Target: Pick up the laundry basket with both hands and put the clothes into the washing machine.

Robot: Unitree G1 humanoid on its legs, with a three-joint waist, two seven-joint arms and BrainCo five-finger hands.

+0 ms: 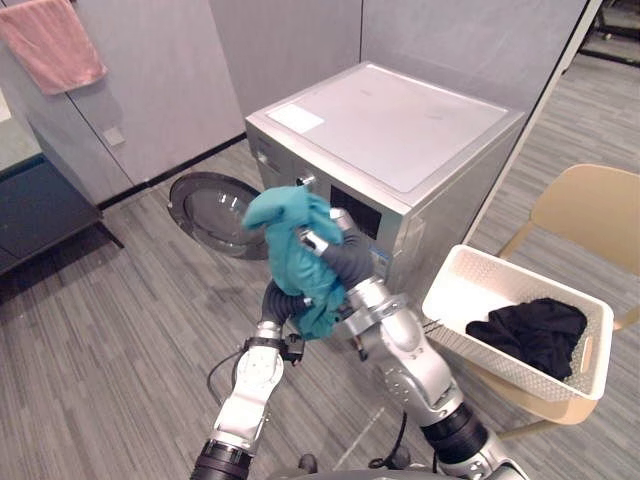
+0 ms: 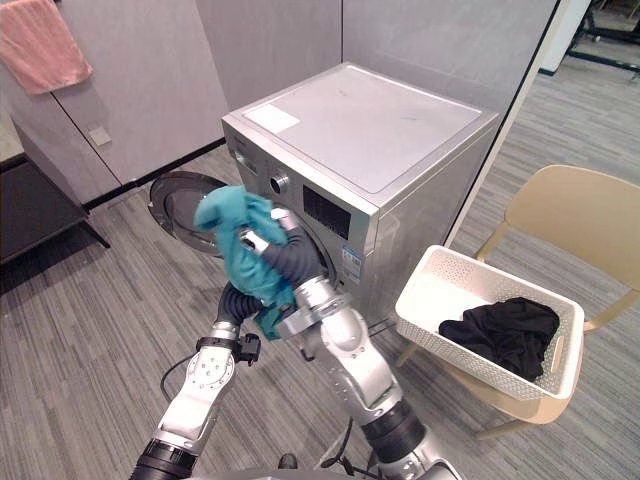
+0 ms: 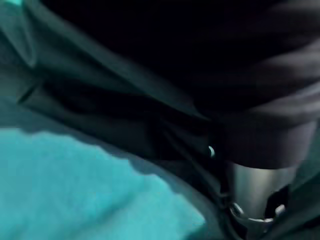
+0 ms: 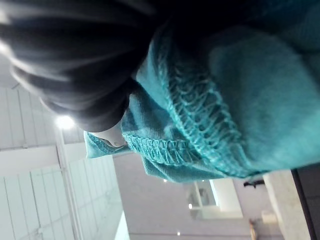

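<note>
Fingers of left hand (image 1: pixel 279 301) and right hand (image 1: pixel 347 262) show against teal garment (image 1: pixel 290 225), grip untellable; washing machine (image 1: pixel 400 130) at twelve o'clock.

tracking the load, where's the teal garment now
The teal garment is mid-air at the centre of the eye views, before the washing machine, its open door to the left and the white basket to the right.

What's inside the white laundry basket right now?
A black garment lies bunched at one end of the basket; the rest is bare. Anything under the garment is hidden.
</note>
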